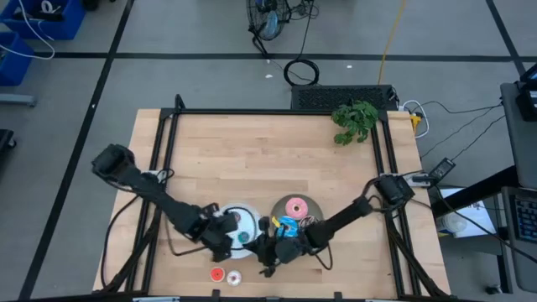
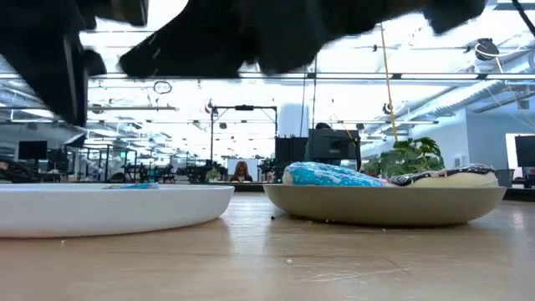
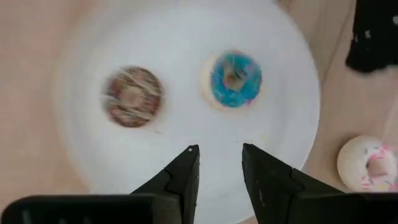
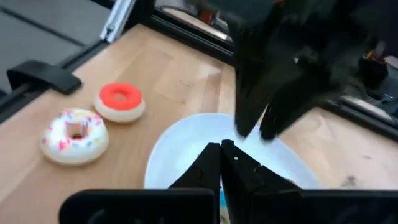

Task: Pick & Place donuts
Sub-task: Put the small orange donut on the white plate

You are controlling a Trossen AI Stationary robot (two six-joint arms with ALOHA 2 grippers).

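Observation:
The white plate [image 3: 81, 155] holds a tiny brown donut [image 3: 132, 96] and a tiny blue donut [image 3: 234, 78]. My left gripper [image 3: 219, 149] hangs open above this plate, its fingers on the left side of both donuts. My right gripper [image 4: 221, 145] is shut and hovers at the plate's near-right rim [image 4: 161, 155], facing the left gripper [image 4: 255, 134]. The tiny red donut [image 4: 121, 99] and tiny white donut [image 4: 74, 134] lie flat on the table by the near edge. The grey plate [image 1: 309, 203] carries the pink donut [image 1: 295, 207], the blue sprinkled donut [image 2: 330, 174] and the dark drizzled donut [image 2: 443, 176].
A green plant [image 1: 354, 119] sits at the table's far right corner. A black frame [image 1: 277, 111] runs around the tabletop. The two plates stand side by side near the near edge, and both arms crowd over them. Bare wood [image 1: 252, 159] fills the table's middle and far side.

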